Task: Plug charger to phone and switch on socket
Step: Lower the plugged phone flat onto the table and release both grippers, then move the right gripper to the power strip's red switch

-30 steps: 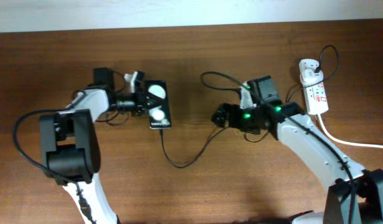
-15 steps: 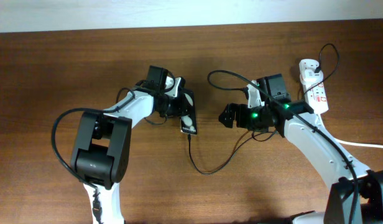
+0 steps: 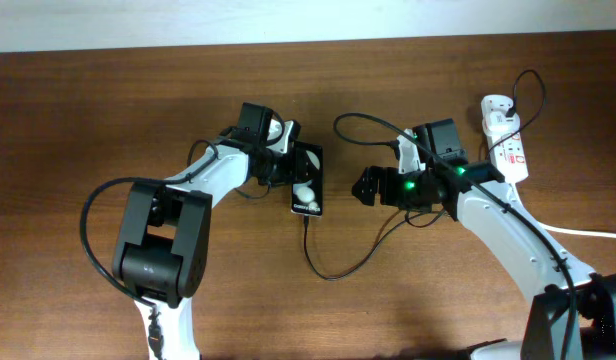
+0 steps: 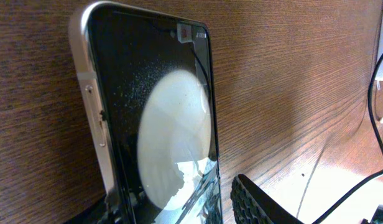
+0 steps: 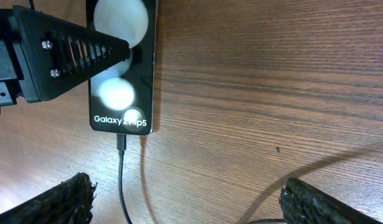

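The left end effector (image 3: 294,172) is opening around the phone (image 3: 308,186), letting go of it at the end away from the lettering. In the right wrist view one of its black fingers (image 5: 67,50) lies across the top of the phone (image 5: 123,68), between the two white round patches. The left wrist view shows the phone (image 4: 154,124) edge-on, rising out from between the fingers, with one ribbed pad (image 4: 260,205) just beside its face.

The phone sits near the middle of the counter (image 3: 88,100), somewhat toward its far edge, with its lettered end pointing at the near edge. The charger (image 3: 333,274) is plugged into that lettered end: the right wrist view shows the small black plug tip (image 5: 121,143) seated in the port just below the white lettering. From there the thin black cable loops toward the near edge, then curves back up past the right arm toward the right side.

The right end effector (image 3: 366,187) hovers just to the right of the phone, released. Its two fingers stand wide apart in its own camera, with nothing between them (image 5: 186,186).

The socket (image 3: 508,148) lies close to the counter's far right corner, well apart from both end effectors, with a white adapter (image 3: 496,106) at its far end. Its thick white cord (image 3: 563,228) runs off toward the right edge. I cannot tell how its switch is set.
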Robot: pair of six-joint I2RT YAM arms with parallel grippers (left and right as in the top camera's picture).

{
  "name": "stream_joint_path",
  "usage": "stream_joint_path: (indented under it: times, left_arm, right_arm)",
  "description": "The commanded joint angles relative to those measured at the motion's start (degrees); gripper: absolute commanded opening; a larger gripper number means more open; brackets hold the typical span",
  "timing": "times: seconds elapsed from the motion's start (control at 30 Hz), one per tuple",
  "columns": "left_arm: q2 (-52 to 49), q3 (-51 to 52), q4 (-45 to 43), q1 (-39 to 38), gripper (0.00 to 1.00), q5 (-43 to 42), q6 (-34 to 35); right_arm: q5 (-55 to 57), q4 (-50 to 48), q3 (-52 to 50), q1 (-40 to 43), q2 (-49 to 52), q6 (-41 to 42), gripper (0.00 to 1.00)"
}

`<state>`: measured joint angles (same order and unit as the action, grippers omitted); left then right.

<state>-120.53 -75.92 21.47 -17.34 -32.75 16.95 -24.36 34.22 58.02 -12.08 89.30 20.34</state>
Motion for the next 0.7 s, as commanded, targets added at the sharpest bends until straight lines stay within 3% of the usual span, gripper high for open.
stream_joint_path:
  times: [0.0, 0.27, 0.33, 0.53, 0.63, 0.67]
  left_arm:
    - [-1.29, 0.76, 1.33, 0.26, 0.5, 5.81, -0.68]
    - [-1.29, 0.76, 1.6, 2.49, 0.54, 5.79, -0.68]
    - [-1.29, 0.76, 2.56, 4.22, 0.47, 5.73, -0.68]
    - [-1.27, 0.76, 4.79, 7.52, 0.48, 5.62, -0.7]
    - [-1.18, 0.74, 5.51, 10.14, 0.33, 5.53, -0.68]
    - [-1.18, 0.66, 6.14, 12.31, 0.23, 4.15, -0.66]
  right_arm:
    - [-0.46, -0.15, 0.04, 0.2, -0.81, -0.85, 0.99]
    - [-0.46, -0.15, 0.04, 0.2, -0.81, -0.85, 0.99]
    - [-0.46, -0.15, 0.04, 0.2, -0.81, -0.85, 0.99]
    - [-0.48, -0.15, 0.04, 0.2, -0.81, -0.85, 0.99]
    - [-0.46, -0.15, 0.04, 0.2, -0.81, -0.85, 0.99]
    - [-0.48, -0.15, 0.04, 0.2, -0.81, -0.85, 0.99]
